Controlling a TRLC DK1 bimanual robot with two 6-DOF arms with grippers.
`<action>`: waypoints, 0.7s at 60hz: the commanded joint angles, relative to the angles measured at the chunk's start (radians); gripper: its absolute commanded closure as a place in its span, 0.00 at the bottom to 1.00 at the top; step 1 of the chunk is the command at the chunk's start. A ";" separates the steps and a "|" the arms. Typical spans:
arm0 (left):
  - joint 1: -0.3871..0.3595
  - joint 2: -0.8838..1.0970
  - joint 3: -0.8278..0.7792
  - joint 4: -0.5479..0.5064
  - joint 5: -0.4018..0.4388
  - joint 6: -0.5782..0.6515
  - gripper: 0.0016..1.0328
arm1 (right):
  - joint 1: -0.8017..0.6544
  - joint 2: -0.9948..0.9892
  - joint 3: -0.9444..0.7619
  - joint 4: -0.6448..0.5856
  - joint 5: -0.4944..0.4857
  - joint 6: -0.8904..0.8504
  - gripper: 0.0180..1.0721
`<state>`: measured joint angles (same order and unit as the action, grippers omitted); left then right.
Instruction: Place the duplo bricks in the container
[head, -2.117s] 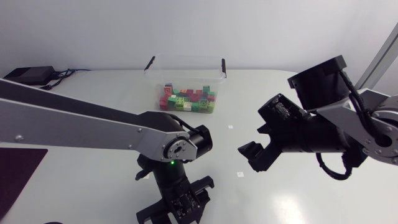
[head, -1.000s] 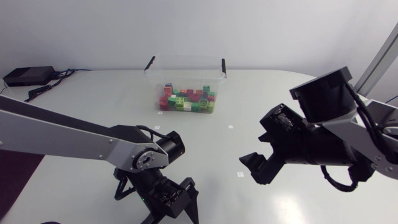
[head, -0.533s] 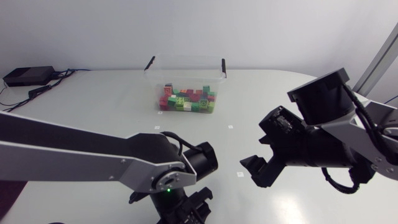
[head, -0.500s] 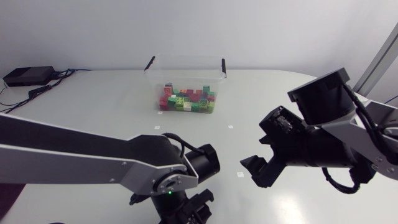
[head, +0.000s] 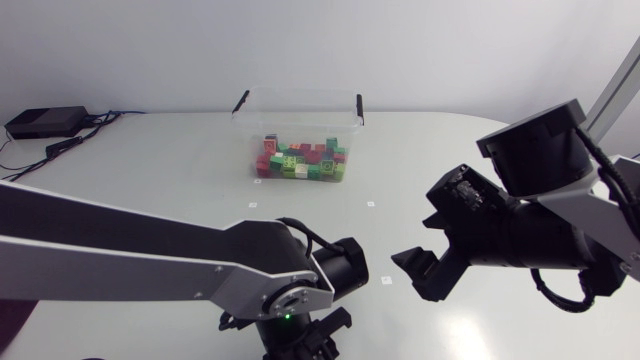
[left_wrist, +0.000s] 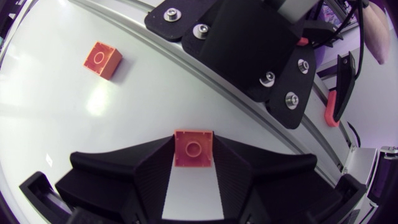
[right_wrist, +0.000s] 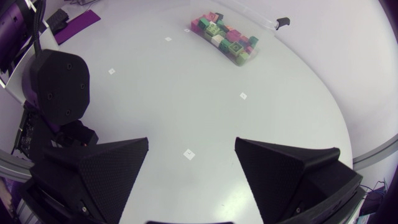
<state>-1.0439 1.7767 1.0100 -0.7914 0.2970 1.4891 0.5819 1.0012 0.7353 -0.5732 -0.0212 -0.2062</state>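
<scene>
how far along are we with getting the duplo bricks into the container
Done: many bricks already lie in the container. In hand: the left gripper grips one orange brick. Left: a second orange brick lies on the table ahead. The right gripper is open and empty.

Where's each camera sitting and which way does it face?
Head view: overhead, looking down on container, left arm, right arm.
Left wrist view: on left arm, facing the table; left gripper shut on orange brick.
Right wrist view: on right arm, facing across the table toward container; right gripper open.
Shared: head and right wrist views both show the container.
</scene>
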 joint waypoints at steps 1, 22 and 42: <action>0.002 0.018 0.013 -0.009 -0.012 0.025 0.71 | 0.004 -0.007 0.022 -0.010 0.009 0.002 0.05; 0.203 -0.005 0.062 -0.031 0.017 0.025 0.71 | 0.050 0.076 0.015 -0.070 -0.006 0.039 0.05; 0.403 -0.137 0.002 0.162 0.202 -0.173 0.70 | 0.096 0.355 0.130 -0.278 -0.082 0.202 0.05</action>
<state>-0.6609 1.6878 1.0534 -0.6685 0.4767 1.3853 0.6640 1.2926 0.8265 -0.8112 -0.0940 -0.0669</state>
